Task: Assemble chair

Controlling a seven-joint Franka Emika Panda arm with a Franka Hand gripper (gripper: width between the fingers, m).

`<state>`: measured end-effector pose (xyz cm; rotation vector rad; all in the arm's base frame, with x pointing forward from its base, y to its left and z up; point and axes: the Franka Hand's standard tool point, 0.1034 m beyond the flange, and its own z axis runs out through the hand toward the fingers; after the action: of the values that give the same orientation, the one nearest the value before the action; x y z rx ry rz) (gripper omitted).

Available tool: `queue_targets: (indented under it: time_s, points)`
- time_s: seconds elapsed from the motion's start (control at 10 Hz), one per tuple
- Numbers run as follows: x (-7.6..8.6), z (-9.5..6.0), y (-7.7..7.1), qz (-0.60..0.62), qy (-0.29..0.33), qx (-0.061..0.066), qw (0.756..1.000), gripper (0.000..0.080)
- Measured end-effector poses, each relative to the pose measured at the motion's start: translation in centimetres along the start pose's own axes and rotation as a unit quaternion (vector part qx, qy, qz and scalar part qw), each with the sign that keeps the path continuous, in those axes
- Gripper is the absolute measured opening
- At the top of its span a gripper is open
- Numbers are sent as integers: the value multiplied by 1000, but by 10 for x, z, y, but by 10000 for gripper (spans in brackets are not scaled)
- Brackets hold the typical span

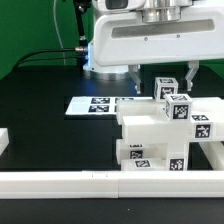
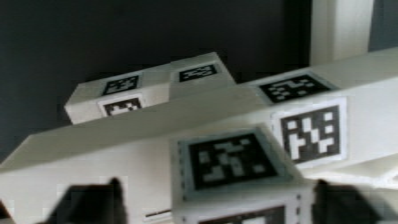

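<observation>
End effector [image 1: 162, 76] at 12 o'clock above tagged chair parts [image 1: 165, 130], fingers [image 1: 136, 73] spread astride top block [image 1: 166, 88], contact unclear, marker board [image 1: 103, 104] at 9 o'clock on black tabletop [image 1: 40, 105]

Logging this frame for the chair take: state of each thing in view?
end effector: fingers spread, above the parts, holding nothing visible
chair parts: stacked in a cluster by the border rail, tags showing
marker board: flat on table
border rail: lying along the front edge
</observation>
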<state>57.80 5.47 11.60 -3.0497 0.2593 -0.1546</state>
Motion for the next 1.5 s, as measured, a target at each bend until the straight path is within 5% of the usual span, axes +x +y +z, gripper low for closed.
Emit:
queue_targets:
  time_s: [0.1, 0.5, 0.9, 1.2, 1.4, 1.5]
  points:
    - [0, 0, 0, 28, 0, 0, 1000, 284]
    - [2, 1, -1, 191, 12, 4, 982, 280]
    - [4, 2, -2, 457, 23, 39, 888, 281]
    - [2, 2, -10, 545, 16, 49, 837, 281]
    - [1, 2, -12, 514, 12, 44, 856, 281]
    - [2, -1, -16, 475, 3, 37, 879, 450]
